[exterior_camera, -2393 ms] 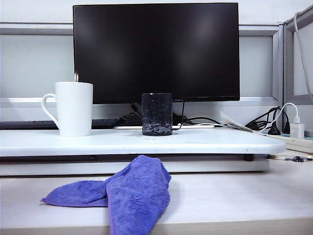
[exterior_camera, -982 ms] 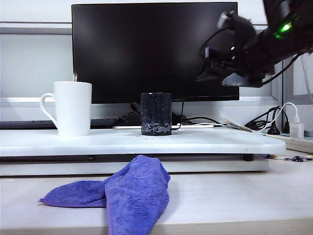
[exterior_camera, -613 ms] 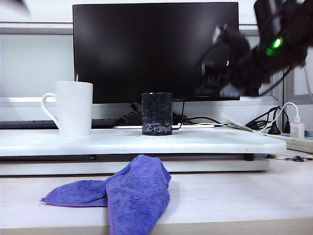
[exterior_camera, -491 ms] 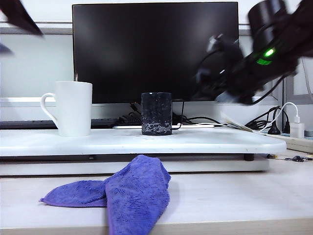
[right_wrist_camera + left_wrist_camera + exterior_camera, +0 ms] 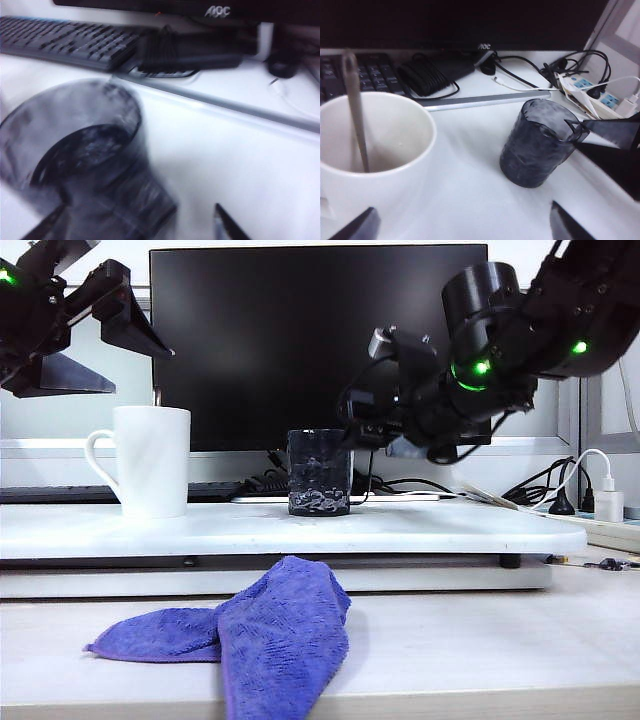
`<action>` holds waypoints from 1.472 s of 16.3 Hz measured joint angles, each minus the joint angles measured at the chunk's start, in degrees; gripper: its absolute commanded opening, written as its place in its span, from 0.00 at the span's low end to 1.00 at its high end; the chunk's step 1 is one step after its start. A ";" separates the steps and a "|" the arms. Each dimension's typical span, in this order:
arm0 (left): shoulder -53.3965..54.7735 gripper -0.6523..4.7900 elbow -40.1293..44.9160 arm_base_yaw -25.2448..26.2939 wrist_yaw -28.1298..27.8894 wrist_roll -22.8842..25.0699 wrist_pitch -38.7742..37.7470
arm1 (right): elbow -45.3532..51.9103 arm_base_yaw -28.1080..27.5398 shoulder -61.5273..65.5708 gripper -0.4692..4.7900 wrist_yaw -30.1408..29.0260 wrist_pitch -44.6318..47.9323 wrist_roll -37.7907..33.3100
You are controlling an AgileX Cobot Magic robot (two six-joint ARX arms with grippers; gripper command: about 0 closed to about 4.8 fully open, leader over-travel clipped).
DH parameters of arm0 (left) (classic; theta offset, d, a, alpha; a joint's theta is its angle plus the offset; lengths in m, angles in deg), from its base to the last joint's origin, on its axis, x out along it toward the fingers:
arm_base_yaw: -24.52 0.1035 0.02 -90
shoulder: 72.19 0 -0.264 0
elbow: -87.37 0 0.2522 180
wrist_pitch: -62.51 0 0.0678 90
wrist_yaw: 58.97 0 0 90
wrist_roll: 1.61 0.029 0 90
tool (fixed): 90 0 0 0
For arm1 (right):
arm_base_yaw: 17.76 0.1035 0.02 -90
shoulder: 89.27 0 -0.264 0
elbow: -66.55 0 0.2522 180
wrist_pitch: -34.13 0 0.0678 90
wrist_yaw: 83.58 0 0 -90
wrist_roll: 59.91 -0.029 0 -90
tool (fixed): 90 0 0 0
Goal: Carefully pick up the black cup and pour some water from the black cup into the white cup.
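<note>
Centrally on the white tabletop (image 5: 420, 528) stands the short, bumpy, dark translucent glass tumbler (image 5: 320, 472); the tall, smooth white ceramic mug (image 5: 150, 461) with loop handle stands well apart. Right gripper (image 5: 352, 418) hovers just beside the tumbler, jaws wide. Left gripper (image 5: 125, 340) hangs above the mug, jaws wide, empty.

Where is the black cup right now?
In the exterior view, the black cup stands mid-platform before the monitor, right of the white cup, the open right gripper beside it.
</note>
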 measured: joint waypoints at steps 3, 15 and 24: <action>-0.02 1.00 0.00 -0.13 0.02 0.00 0.31 | -0.04 0.24 -0.07 0.77 5.16 0.90 0.22; -0.02 1.00 -0.02 -0.13 -0.39 2.16 0.87 | -0.39 0.22 7.63 0.58 8.98 11.02 1.53; -0.02 1.00 -0.02 -0.13 -1.44 2.16 0.96 | -0.44 0.24 7.58 0.15 9.01 13.88 -0.17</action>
